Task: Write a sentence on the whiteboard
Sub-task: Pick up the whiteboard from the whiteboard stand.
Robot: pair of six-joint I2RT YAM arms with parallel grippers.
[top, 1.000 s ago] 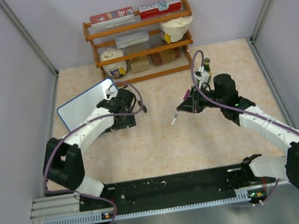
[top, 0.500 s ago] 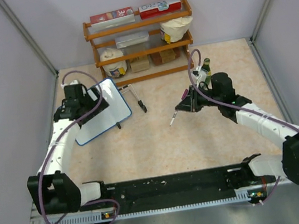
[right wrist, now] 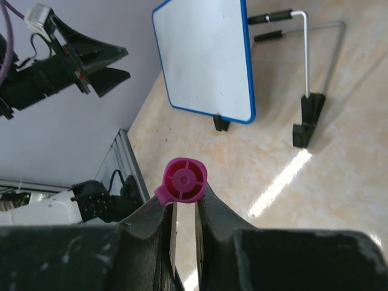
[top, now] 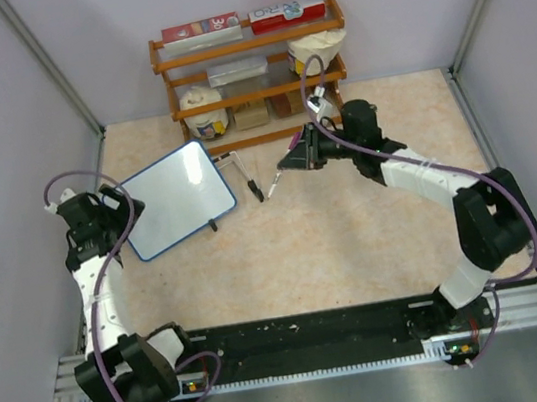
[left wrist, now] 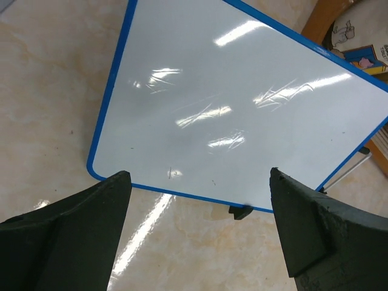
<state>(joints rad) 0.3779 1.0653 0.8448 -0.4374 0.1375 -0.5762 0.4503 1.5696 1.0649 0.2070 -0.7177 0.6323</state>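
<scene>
The whiteboard [top: 175,197], white with a thin blue frame, lies blank on the table at the left. It fills the left wrist view [left wrist: 242,103], with one black foot [left wrist: 240,211] at its near edge. My left gripper [top: 90,223] is open and empty, just left of the board and apart from it; its jaws stand wide apart [left wrist: 200,230]. My right gripper [top: 295,160] is shut on a marker [right wrist: 183,179] with a magenta end. The marker's tip [top: 273,184] points down-left, right of the board. The board also shows in the right wrist view [right wrist: 203,57].
A bent metal stand [top: 242,170] with black feet lies between the board and the marker tip; it also shows in the right wrist view [right wrist: 306,66]. A wooden shelf [top: 254,72] with boxes and jars stands at the back. Grey walls close in left and right.
My left arm has swung from the board's right side to its left and backed off toward the left wall. The board has stayed where it was. My right gripper moved up-left with the marker.
</scene>
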